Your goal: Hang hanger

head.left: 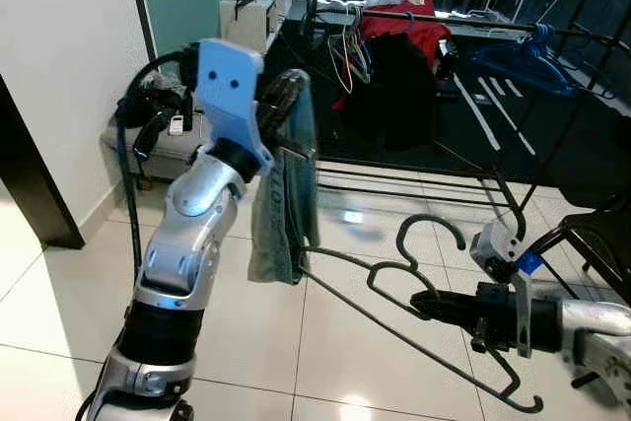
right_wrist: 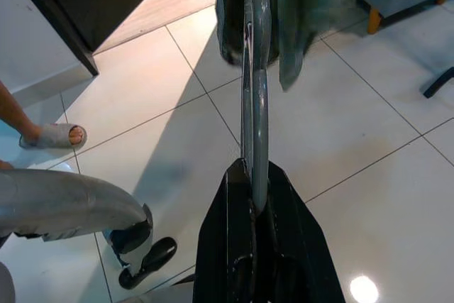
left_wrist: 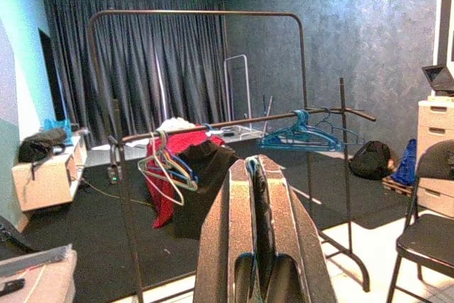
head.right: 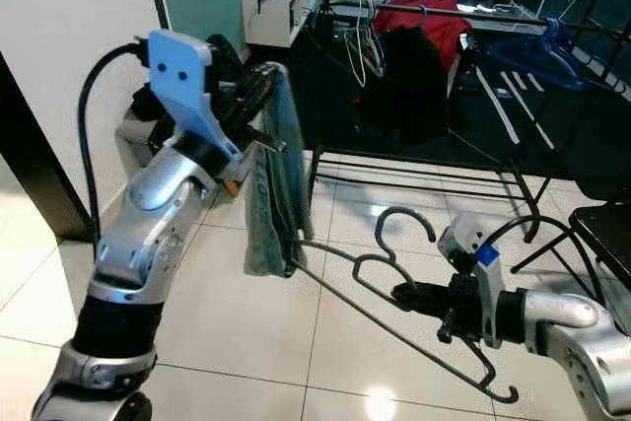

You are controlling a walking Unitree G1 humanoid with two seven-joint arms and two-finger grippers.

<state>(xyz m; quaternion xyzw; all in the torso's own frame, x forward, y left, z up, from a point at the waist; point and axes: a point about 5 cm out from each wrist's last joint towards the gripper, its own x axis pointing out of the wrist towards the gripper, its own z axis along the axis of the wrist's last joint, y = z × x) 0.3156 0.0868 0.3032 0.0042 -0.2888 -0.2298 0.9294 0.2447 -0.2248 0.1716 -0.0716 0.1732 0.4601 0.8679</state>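
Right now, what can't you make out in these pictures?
- Whether the left tool pinches the grey cloth: head views, cloth drapes over its fingers.
- The person: right wrist view, only a sandalled foot shows, cut by the edge.
- What lies under the red and black garments on the rack: too small.
- The hanger grip point: head views, right tool covers it.

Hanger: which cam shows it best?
Right eye view: most of the hanger shows, with the right hand shut on its neck and the towel draped on one end. Left eye view shows much the same. Right wrist view sees it edge-on. Left wrist view gives the clothes rack.
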